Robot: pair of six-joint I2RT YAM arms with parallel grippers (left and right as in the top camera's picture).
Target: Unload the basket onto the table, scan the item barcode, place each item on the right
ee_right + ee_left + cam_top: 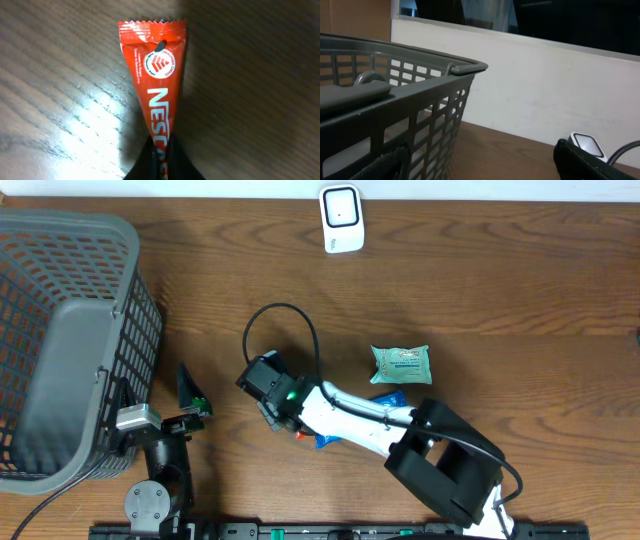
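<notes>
your right claw point(164, 162) is clenched on the red sachet point(157, 75), and the wrist camera has it dead centre: the two dark fingers pinch the lower end, and the crimped top edge points away from the camera. the wrapper shows white lettering and a round white badge near the top. below it is the brown wood grain of the table point(520, 300), with a bright patch of glare on the left. you can't tell from this view whether the sachet's far end touches the wood.

from overhead, that arm reaches in from the lower right corner to the middle of the table, and a sliver of red peeks out at its tip. a black cable point(290, 315) loops up behind the wrist. a blue packet point(388, 398) lies partly under the arm, with a green packet point(402, 365) just beside it on the far side.

the white scanner point(342, 218) sits at the far edge, well apart from the sachet.

your left claw point(192, 402) is spread wide with nothing in it, parked high just beside the grey basket point(90, 300), whose slotted wall fills most of its camera.
</notes>
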